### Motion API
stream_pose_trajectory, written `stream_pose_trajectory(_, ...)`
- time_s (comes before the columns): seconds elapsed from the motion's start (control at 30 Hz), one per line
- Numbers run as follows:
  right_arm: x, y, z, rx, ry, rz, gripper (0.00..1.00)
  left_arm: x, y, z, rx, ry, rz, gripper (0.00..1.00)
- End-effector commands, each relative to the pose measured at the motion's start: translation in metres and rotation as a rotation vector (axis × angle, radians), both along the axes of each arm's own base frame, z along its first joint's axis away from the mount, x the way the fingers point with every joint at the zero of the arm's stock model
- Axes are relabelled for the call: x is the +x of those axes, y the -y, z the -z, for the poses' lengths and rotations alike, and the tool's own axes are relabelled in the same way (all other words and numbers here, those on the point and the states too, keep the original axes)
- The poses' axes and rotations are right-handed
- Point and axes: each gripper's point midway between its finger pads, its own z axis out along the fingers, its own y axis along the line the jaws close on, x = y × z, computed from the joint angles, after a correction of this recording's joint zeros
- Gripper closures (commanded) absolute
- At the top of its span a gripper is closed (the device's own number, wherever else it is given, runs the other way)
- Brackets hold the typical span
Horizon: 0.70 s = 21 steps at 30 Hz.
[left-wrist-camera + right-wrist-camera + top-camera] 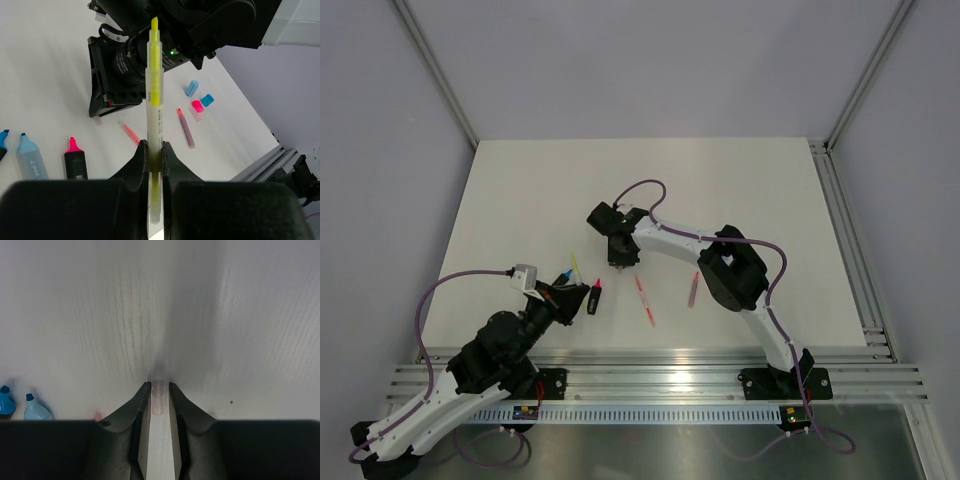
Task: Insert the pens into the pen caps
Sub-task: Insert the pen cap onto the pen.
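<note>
Caps first: the pink cap (198,106), blue cap (207,100) and light blue cap (191,88) lie loose on the table (45,60), bunched just beside the purplish pen (186,129). The left end effector (155,147) is clenched on the yellow pen (155,85), arm raised and reaching in from the near-left corner. The right arm is bent at the elbow, and the right end effector (159,387) points down at the table with a small clear tube (157,399) between its tips. Can't tell if it's actually pinched.

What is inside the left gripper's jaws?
The left gripper clamps a yellow pen, tip pointing away from it. Its fingers cover the sides of the lower barrel.
</note>
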Motion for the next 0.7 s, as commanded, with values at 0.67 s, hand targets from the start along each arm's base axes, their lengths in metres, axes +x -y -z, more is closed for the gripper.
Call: stream_pose_trajectory(0.67, 0.041, -0.018, -0.136, 0.363, 0.376, -0.032, 1.00, -0.002, -0.005, -0.046, -0.155, 0.133, -0.005, 1.00)
